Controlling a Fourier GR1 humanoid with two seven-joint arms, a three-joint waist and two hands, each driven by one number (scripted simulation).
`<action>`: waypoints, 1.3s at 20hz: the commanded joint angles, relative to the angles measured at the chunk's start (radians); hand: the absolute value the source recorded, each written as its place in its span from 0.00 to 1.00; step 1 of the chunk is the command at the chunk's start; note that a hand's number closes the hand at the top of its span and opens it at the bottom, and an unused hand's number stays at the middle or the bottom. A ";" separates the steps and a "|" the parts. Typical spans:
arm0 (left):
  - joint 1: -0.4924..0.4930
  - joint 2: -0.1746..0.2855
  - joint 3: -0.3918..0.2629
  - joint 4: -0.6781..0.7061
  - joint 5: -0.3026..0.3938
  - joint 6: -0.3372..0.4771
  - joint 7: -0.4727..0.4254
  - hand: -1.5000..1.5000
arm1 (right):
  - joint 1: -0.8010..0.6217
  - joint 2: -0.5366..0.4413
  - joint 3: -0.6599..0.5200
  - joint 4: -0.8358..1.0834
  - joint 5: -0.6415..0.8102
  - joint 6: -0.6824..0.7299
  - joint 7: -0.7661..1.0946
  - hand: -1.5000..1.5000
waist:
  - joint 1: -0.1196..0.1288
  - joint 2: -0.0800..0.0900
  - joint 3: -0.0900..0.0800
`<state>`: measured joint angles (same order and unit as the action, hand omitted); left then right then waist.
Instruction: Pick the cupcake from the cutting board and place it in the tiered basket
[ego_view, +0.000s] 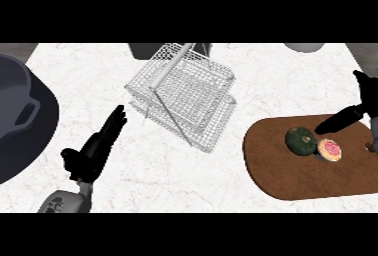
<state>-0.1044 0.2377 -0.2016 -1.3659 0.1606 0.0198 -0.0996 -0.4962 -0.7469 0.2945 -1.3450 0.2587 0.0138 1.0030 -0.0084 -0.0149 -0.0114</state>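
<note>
The cupcake (330, 149) looks light, soft, crushable; best pinched low; right hand (347, 117) at its one o'clock, spread.

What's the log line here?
right hand: open, over cutting board | cupcake: on board, not grasped | left hand: open, resting lower left | tiered basket: without cupcake

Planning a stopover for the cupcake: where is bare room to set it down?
Bare counter lies below the tiered basket, between the left hand and the cutting board. A narrower strip runs between the basket and the dark pot. The board's near end is free. Its far right is crowded by the green vegetable, cupcake and right hand.
</note>
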 joint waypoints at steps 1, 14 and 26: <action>0.001 0.005 0.010 0.005 0.007 -0.011 0.000 0.50 | -0.097 -0.032 0.022 -0.142 -0.086 0.229 0.298 0.00 | -0.006 -0.001 0.005; -0.035 -0.015 0.006 0.050 -0.023 -0.016 -0.014 0.50 | -0.081 -0.014 0.092 -0.126 -0.020 0.196 0.483 0.00 | 0.006 0.013 0.007; 0.001 0.026 0.053 0.007 0.007 -0.071 -0.020 0.50 | 0.089 0.030 0.039 -0.138 0.015 0.111 0.408 0.00 | 0.003 0.012 0.011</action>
<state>-0.1105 0.2384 -0.1690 -1.3575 0.1564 -0.0178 -0.1066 -0.4446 -0.7334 0.3449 -1.4740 0.2565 0.1230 1.2373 -0.0048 -0.0040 -0.0016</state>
